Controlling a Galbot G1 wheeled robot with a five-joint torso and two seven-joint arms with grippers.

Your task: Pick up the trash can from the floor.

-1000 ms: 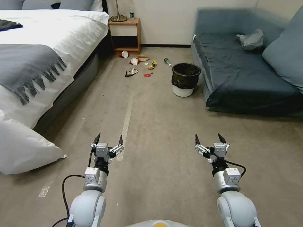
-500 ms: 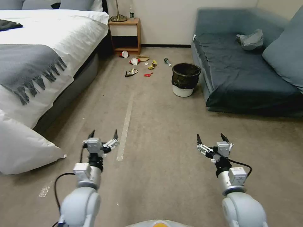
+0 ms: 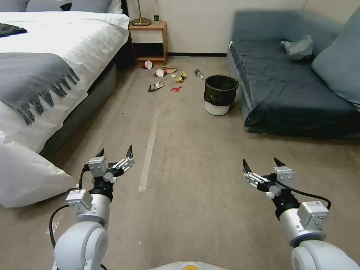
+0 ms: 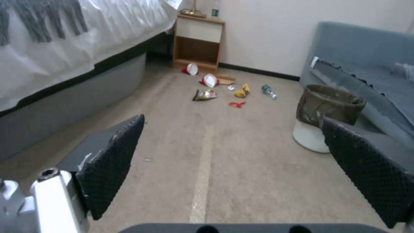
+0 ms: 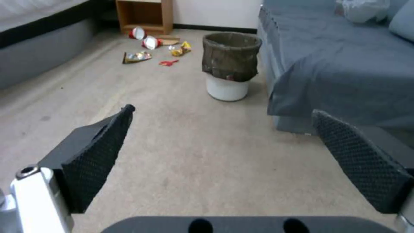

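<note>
The right pincer (image 3: pixel 261 165) hangs well above the floor (image 3: pixel 195 150) at the near right, its two black fingers spread wide with nothing between them. The left pincer (image 3: pixel 114 152) hangs the same way at the near left, fingers spread wide and empty, just beside the pale tape strip (image 3: pixel 149 148) that runs up the carpet. Both point forward, away from the robot.

Ahead of them the carpet lies bare, and the trash can (image 3: pixel 220 94) stands well apart from both pincers, far forward and a little to the right of the middle. It is upright on the floor, its long axis vertical, a white bin with a dark liner folded over the rim and upper sides, open mouth up. It sits just beside the near end of the blue sofa (image 3: pixel 292 90), on the sofa's left.

In the right wrist view the can (image 5: pixel 231 64) lies nearly straight ahead between the fingers; in the left wrist view it (image 4: pixel 325 118) sits off to one side, partly behind a finger. So the right arm looks the nearer and better lined up, though neither appears within reach yet.

Litter (image 3: pixel 165 77) is scattered beyond and left of the can, before a wooden nightstand (image 3: pixel 148 41); a bed (image 3: pixel 52 63) runs along the left.
</note>
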